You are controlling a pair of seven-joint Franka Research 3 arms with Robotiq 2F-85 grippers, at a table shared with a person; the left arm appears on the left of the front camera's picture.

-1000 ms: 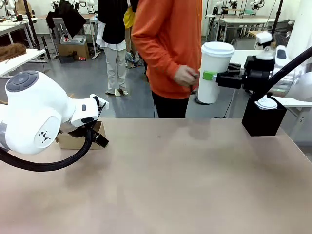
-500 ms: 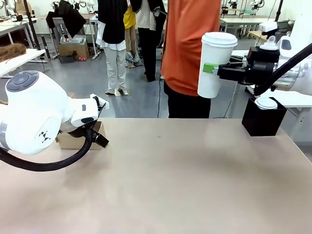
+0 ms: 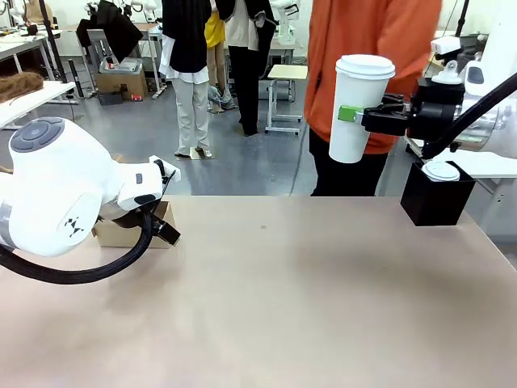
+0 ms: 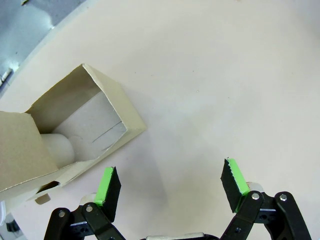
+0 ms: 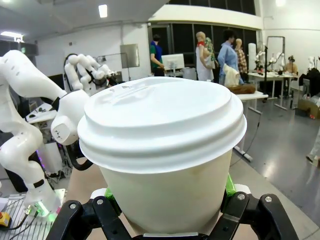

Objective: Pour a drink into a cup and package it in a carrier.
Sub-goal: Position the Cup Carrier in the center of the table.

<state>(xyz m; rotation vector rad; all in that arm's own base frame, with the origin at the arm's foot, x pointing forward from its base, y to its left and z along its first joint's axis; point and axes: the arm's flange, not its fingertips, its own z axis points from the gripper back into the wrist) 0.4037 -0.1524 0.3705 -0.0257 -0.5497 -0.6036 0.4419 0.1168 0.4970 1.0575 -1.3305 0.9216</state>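
Lidded cup [image 3: 356,97] clamped in right pincer [image 3: 349,115]; left pincer [image 4: 172,175] gapes beside open carton [image 4: 65,135]

— What do your arms look like?
— My left arm [image 3: 56,194] is white and rounded, with a grey cap [image 3: 36,133] and a thick black cable [image 3: 81,273].
— And your hands?
— My left gripper [image 4: 170,182] is black, with ridged green pads [image 4: 107,185] and small silver screws [image 4: 252,196]. My right gripper [image 3: 349,117] looks the same.
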